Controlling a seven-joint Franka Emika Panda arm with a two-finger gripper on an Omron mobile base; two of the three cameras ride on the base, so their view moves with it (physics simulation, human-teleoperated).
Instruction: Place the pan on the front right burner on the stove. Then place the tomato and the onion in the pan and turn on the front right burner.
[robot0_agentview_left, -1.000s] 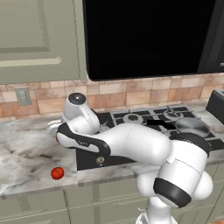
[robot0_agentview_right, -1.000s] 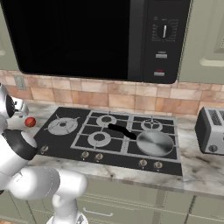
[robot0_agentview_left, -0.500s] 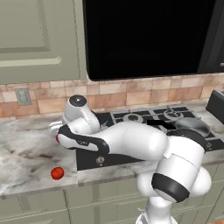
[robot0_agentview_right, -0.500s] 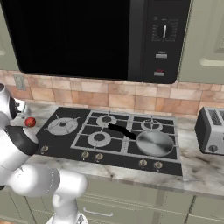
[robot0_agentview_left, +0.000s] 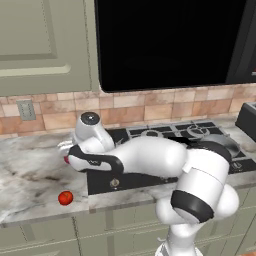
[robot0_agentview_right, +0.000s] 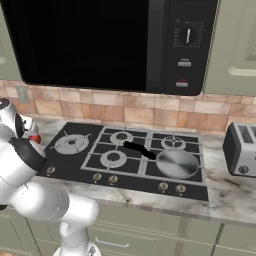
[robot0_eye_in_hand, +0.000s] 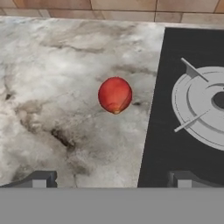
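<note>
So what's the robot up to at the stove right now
The pan already sits on the stove's front right burner. The arm has swung left over the marble counter, and its open pincer hangs above a red round vegetable lying beside the cooktop, holding nothing. A second red one lies near the counter's front edge. Nothing is in the pan.

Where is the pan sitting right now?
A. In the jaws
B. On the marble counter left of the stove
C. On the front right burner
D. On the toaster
C: the right base view shows the pan resting on the front right burner's grate of the stove, its black handle pointing back-left.
</note>
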